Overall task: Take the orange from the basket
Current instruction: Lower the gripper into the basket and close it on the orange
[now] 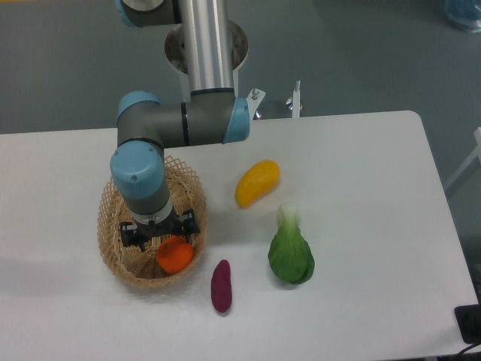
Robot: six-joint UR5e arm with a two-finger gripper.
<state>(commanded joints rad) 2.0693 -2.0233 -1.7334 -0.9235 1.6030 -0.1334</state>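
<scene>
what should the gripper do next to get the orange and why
Probably ease down and a little toward the front of the basket, then close. The gripper sits inside the basket just behind the orange, which lies at the front, partly covered by it. The fingers look spread, though it is hard to be sure, and the orange does not look gripped yet.
</scene>
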